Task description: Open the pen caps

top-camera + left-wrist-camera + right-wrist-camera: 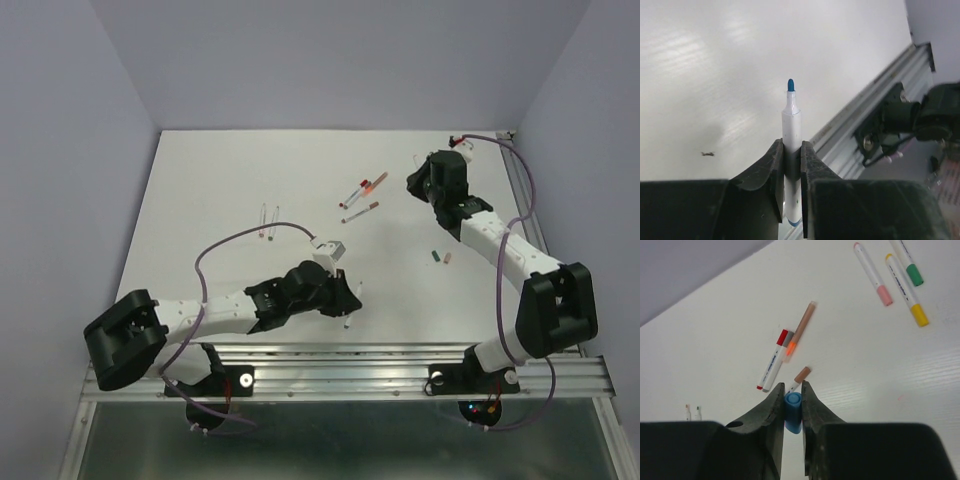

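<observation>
In the left wrist view my left gripper (792, 150) is shut on a white pen (791, 122) whose bare blue tip points away from the jaws; it has no cap on. In the top view this gripper (347, 300) hangs low near the table's front edge. My right gripper (793, 401) is shut on a short blue pen cap (793, 407), and in the top view it (418, 180) is at the far right of the table. Just past its fingertips lie a brown-capped pen (801, 376), a red-capped pen (772, 362) and an orange-marked pen (800, 330).
Pink- (872, 275), yellow- (905, 285) and green-ended (907, 262) pens lie further off to the right. Two loose caps, green (436, 256) and pink (447, 258), rest beside the right forearm. Two pens (268, 220) lie left of centre. The aluminium rail (400, 365) runs along the near edge.
</observation>
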Robot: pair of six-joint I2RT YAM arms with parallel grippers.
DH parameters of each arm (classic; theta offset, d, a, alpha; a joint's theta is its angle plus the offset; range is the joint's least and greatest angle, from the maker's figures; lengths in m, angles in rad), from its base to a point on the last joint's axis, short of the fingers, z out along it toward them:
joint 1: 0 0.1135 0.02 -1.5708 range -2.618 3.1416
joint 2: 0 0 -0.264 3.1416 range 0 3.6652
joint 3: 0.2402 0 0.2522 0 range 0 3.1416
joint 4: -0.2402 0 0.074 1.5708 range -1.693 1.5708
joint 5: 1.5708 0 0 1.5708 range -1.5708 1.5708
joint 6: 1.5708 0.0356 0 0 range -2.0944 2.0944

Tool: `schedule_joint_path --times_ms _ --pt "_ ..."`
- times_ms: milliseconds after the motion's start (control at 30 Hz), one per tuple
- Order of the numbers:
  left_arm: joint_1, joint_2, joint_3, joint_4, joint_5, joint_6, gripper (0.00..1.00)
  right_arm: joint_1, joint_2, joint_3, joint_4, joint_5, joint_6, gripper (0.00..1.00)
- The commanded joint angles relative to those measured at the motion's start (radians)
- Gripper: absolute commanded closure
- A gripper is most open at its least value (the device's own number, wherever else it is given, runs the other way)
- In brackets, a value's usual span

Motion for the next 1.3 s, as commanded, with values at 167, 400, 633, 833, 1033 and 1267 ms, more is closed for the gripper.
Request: schedule_joint_path --times_ms 167,400,633,833,1033,1267 --pt "0.202 0.066 0.329 -0.460 -0.346 0.126 1.00 0.006 -0.099 -0.201 -0.088 0.066 -0.080 0.99" --pt "0.434 0.219 0.525 -0.583 -0.451 0.223 0.96 0.004 -0.085 -0.298 -0.142 0.074 -0.096 0.97" --pt "0.516 0.443 0.709 -0.656 -0.504 0.266 0.92 0.003 0.025 -0.271 -0.186 0.137 -0.084 0.84" --pt "0.541 0.471 0.723 -0.690 -0.547 0.292 0.85 0.003 0.036 -0.287 -0.173 0.127 -0.076 0.68" --pt "0.547 0.506 0.765 -0.719 -0.527 0.287 0.86 0.003 0.021 -0.298 -0.177 0.115 -0.088 0.46" --pt "0.550 0.549 0.798 -0.712 -0.544 0.322 0.82 0.003 -0.186 -0.349 -0.168 0.086 -0.094 0.17"
